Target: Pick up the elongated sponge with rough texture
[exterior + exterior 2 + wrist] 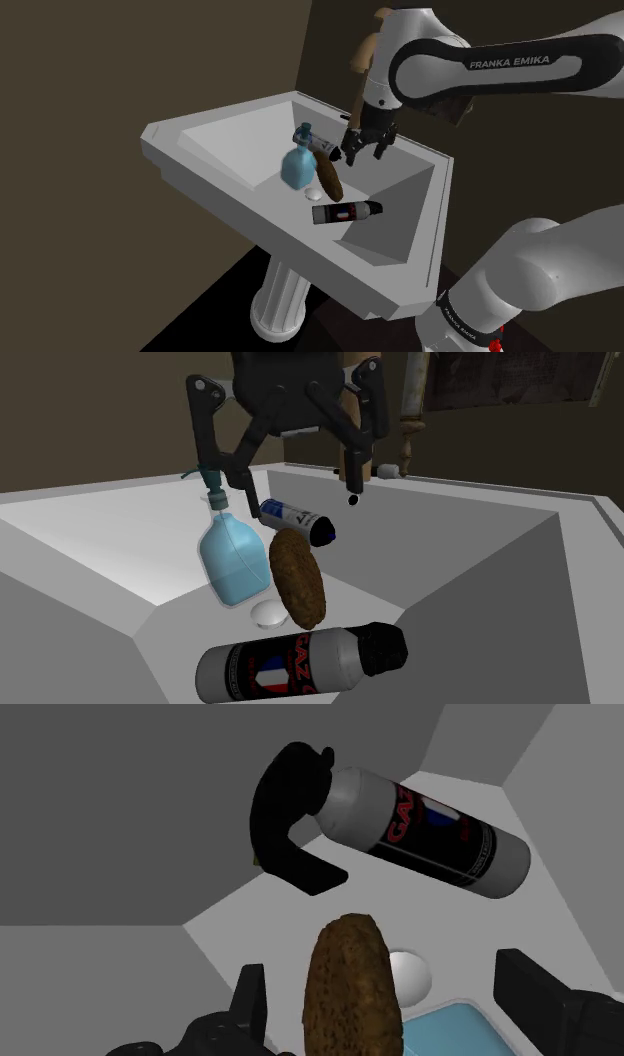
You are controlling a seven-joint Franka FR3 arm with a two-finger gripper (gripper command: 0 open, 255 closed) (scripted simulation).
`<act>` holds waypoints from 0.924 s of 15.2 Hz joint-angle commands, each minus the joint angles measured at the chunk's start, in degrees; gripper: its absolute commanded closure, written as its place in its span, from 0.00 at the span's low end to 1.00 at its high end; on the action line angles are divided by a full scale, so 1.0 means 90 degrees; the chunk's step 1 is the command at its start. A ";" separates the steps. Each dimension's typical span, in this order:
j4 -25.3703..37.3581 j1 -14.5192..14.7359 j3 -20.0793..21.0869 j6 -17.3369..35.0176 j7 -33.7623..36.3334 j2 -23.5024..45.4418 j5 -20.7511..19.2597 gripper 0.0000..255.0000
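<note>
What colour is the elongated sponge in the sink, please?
The sponge is mottled brown, seen best in the second exterior view.

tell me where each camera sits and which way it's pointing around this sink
Shoulder view: high, beside and behind the robot, looking down over the white sink; the white arm reaches in from that view's right, pincer open above the brown sponge.
Second exterior view: low at the basin, looking past the grey canister and blue bottle at the pincer.
Wrist view: on the hand, looking down along the pincer; both fingers flank the sponge without touching it.
Shared: all three show sponge and canister.
</note>
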 commanded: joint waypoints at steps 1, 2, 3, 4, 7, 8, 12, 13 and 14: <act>0.0047 -0.0149 0.0235 0.0338 0.0517 0.0451 -0.0237 0.00; 0.0116 -0.0235 0.0340 0.0477 0.0773 0.0709 -0.0385 0.00; 0.0197 -0.0322 0.0441 0.0603 0.1035 0.0973 -0.0547 0.00; 0.0289 -0.0408 0.0534 0.0714 0.1306 0.1242 -0.0724 0.00; 0.0630 -0.0633 0.0750 0.0953 0.2154 0.2075 -0.1334 0.00; 0.0765 -0.0692 0.0798 0.0999 0.2443 0.2359 -0.1557 0.00; 0.0942 -0.0752 0.0828 0.1186 0.3012 0.2939 -0.2013 0.00; 0.0908 -0.0753 0.0826 0.1260 0.3056 0.2991 -0.2050 0.00; 0.0876 -0.0755 0.0825 0.1333 0.3101 0.3044 -0.2089 0.00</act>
